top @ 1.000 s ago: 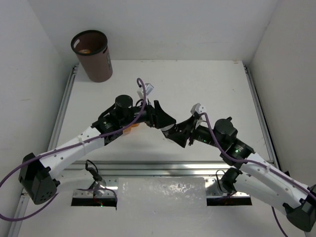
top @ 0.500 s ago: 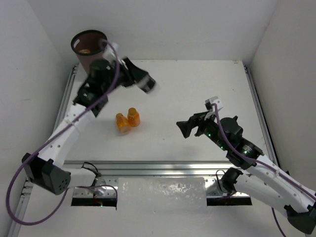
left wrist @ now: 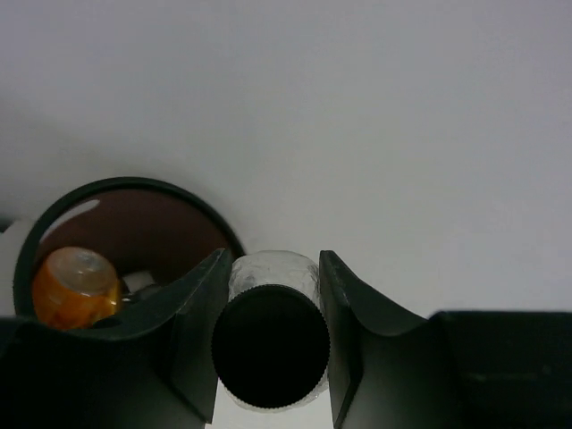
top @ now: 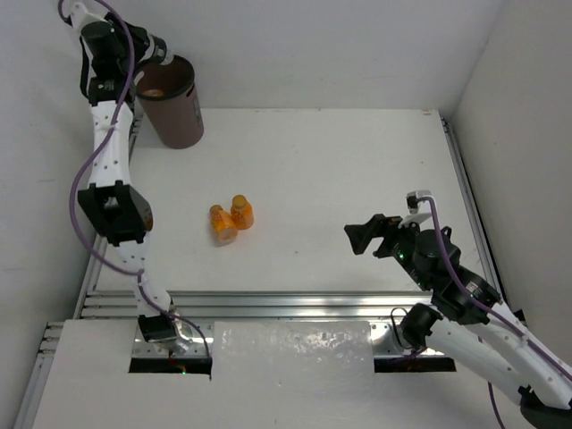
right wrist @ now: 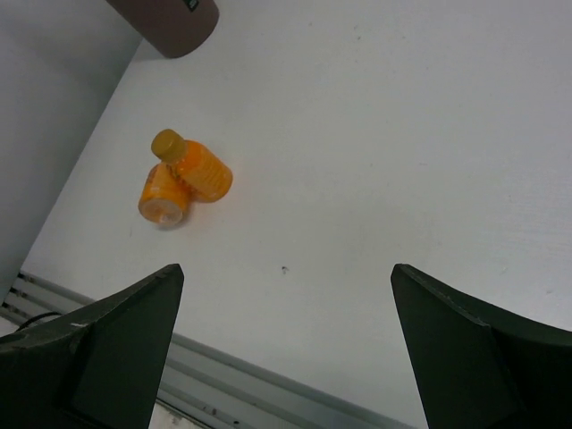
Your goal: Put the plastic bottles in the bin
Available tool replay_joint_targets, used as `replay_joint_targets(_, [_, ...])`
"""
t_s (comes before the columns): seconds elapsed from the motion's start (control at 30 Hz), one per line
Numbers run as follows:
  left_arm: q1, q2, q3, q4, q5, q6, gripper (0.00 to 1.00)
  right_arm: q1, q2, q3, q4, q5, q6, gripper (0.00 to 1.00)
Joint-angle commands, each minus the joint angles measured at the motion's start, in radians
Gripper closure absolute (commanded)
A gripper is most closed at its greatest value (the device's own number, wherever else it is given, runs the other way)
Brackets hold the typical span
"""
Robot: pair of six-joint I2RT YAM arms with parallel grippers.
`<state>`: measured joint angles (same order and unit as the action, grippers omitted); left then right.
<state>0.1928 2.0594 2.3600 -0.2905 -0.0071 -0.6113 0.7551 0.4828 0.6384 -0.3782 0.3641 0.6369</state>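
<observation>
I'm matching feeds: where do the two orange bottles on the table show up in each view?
Top external: the two orange bottles, touching each other, left of centre.
Left wrist: not in it; the orange bottle seen there lies inside the bin.
Right wrist: upper left.
Shared landmark: the bin, in all three views, at top left in the top external and right wrist views.
</observation>
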Motion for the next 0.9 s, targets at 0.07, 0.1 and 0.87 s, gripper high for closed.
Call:
replay_joint_targets(0.07, [0.02, 0.145, 0.002, 0.263, -0.097, 0.001, 0.83, 0.003, -0.003, -0.035, -0.024, -0.059, 0.05, 0.01])
replay_joint_targets(0.1, [0.022, 0.162, 0.011, 0.272, -0.105, -0.002, 0.82, 0.001, 0.0, -0.042, -0.024, -0.065, 0.049, 0.01])
replay_joint_targets(0.87, [0.017, -0.832, -1.034, 0.023, 0.148, -0.022, 0.0, 0.05, 1.092, 0.364, 0.504, -0.382, -0.244, 0.01])
